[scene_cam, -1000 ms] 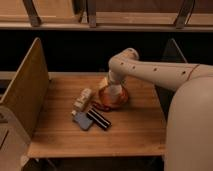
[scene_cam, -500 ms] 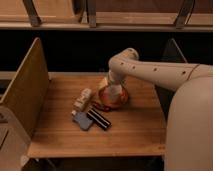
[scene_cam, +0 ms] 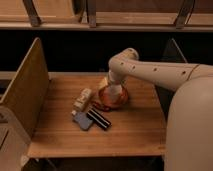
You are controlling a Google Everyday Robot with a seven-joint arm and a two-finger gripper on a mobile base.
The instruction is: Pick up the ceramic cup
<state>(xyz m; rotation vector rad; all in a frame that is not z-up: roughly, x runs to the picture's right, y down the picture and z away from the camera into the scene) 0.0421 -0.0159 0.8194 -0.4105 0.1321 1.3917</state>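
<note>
My gripper [scene_cam: 114, 92] hangs at the end of the cream arm, well above the orange-red shallow dish [scene_cam: 111, 101] in the middle of the wooden table. A small cream-white shape that looks like the ceramic cup [scene_cam: 103, 82] shows just left of the gripper at the dish's far rim. The gripper hides most of it, and I cannot tell whether it touches the cup.
A pale beige knobbly block [scene_cam: 83, 99] lies left of the dish. A black bar [scene_cam: 99, 119] and a blue-grey flat object [scene_cam: 82, 121] lie in front of it. Wooden side panels [scene_cam: 27, 87] flank the table [scene_cam: 125, 132]. A dark shelf runs behind.
</note>
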